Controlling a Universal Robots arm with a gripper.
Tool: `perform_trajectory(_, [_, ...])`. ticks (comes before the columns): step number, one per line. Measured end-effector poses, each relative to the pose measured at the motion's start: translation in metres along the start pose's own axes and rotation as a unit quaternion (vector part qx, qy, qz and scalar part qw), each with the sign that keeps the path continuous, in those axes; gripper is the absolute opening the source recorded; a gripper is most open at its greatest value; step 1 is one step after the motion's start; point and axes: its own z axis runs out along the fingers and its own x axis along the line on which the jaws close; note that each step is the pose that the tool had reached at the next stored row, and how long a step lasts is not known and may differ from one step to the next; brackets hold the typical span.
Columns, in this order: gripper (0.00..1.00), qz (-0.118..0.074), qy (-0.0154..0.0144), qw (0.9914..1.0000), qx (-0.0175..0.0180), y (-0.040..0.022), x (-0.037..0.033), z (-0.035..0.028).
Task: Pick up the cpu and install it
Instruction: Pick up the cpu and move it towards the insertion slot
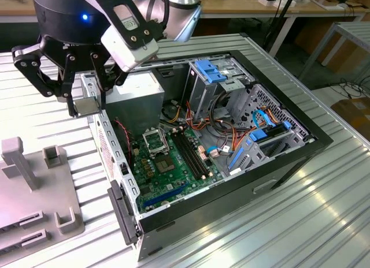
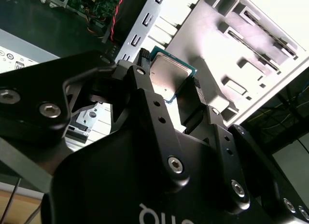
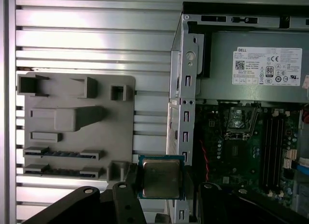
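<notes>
Tool (image 3: 162, 184) clenched on cpu (image 3: 161, 178), over case wall (image 3: 187, 113), short of socket (image 3: 239, 119); carry level, edges square w/ socket.

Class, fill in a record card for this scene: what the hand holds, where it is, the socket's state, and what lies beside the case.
Hand: shut on the cpu, metal face showing
Position: over the side wall of the open computer case, not over the socket
Socket: on the green board, looks empty
Beside the case: grey holder tray on the ribbed table
</notes>
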Motion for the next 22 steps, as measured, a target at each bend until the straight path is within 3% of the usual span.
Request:
perform_trajectory(17, [0.47, 0.000, 0.0000, 1.00000, 0.0000, -0.0008, -0.0179, -0.0007])
perform_trajectory(22, [0.47, 0.000, 0.0000, 1.00000, 0.0000, -0.0012, -0.0264, -0.0011])
